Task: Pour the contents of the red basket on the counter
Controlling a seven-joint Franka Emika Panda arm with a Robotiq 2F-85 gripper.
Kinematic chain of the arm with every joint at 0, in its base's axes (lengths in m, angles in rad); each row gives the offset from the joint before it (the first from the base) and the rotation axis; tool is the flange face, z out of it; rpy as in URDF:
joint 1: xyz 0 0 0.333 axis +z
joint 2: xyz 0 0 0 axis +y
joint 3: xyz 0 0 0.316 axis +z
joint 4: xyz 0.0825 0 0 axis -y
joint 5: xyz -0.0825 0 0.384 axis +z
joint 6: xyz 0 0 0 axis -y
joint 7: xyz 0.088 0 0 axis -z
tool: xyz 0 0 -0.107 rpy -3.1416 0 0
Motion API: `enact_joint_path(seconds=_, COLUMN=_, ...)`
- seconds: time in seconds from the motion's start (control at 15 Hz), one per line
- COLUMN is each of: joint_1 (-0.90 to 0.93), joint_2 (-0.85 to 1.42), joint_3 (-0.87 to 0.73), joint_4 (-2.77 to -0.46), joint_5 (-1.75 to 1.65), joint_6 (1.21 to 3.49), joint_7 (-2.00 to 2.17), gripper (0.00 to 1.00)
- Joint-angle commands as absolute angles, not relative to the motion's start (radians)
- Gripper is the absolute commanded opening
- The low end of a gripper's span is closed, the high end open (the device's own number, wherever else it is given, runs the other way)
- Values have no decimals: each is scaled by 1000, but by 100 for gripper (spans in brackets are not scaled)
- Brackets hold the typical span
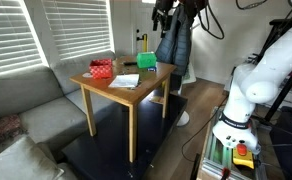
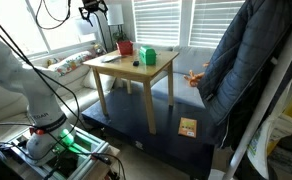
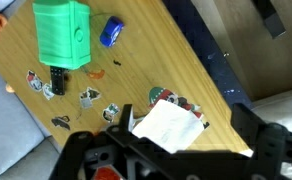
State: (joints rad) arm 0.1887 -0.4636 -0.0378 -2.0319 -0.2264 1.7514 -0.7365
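Note:
The red basket [image 1: 101, 69] [image 2: 124, 47] sits upright on a corner of the counter [image 1: 136, 92] [image 2: 151, 72], a light wooden table. In the wrist view I cannot make out the basket; that view looks down on the counter [image 3: 201, 75]. My gripper [image 3: 191, 130] is open and empty. It hangs high above the table in both exterior views [image 1: 163, 10] [image 2: 93, 8], well apart from the basket.
A green box [image 1: 146, 61] [image 2: 146, 56] [image 3: 63, 35], a white paper [image 1: 126, 80] [image 3: 166, 125], a small blue object [image 3: 111, 30] and several small stickers [image 3: 91, 95] lie on the counter. A dark jacket [image 1: 172, 42] [image 2: 236, 60] hangs beside the table. A sofa [image 1: 26, 100] stands close by. The table stands on a dark platform [image 2: 176, 130].

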Motion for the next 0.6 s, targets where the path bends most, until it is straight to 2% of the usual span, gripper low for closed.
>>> enact_joint_path(seconds=0.0, joint_1=175, joint_2=-343, joint_3=-5, joint_4=-1964, joint_5=-241, joint_6=1830, joint_7=-733, gripper=100)
enact_joint_path(seconds=0.53, joint_1=164, joint_2=-279, joint_3=8, joint_4=-1964, joint_5=-216, joint_6=1881, joint_7=-740, gripper=100)
